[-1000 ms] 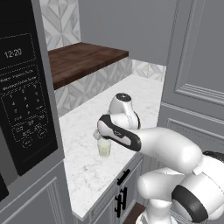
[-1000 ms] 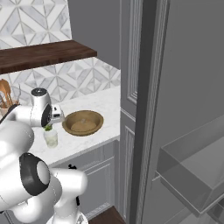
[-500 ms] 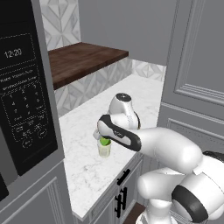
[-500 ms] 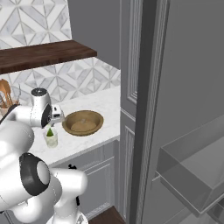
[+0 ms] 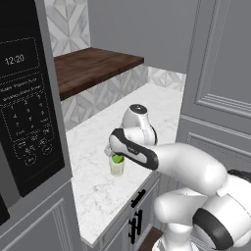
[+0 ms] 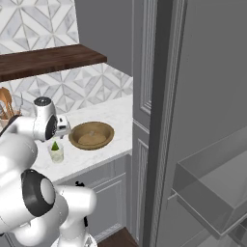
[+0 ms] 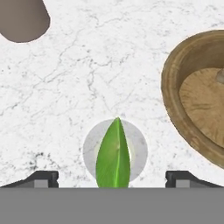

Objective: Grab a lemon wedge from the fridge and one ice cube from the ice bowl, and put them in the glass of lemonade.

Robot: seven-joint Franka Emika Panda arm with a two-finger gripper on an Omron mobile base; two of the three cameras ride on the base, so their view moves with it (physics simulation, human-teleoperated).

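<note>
On the marble counter (image 5: pixel 98 162), end effector (image 7: pixel 113 178) has spread wide, releasing lemon wedge (image 7: pixel 113 155) into glass (image 5: pixel 117 166).

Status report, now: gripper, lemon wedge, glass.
Gripper open above the glass of lemonade. Lemon wedge sits in the glass, free of the fingers. Ice bowl beside it on the counter. Nothing in the way.
</note>
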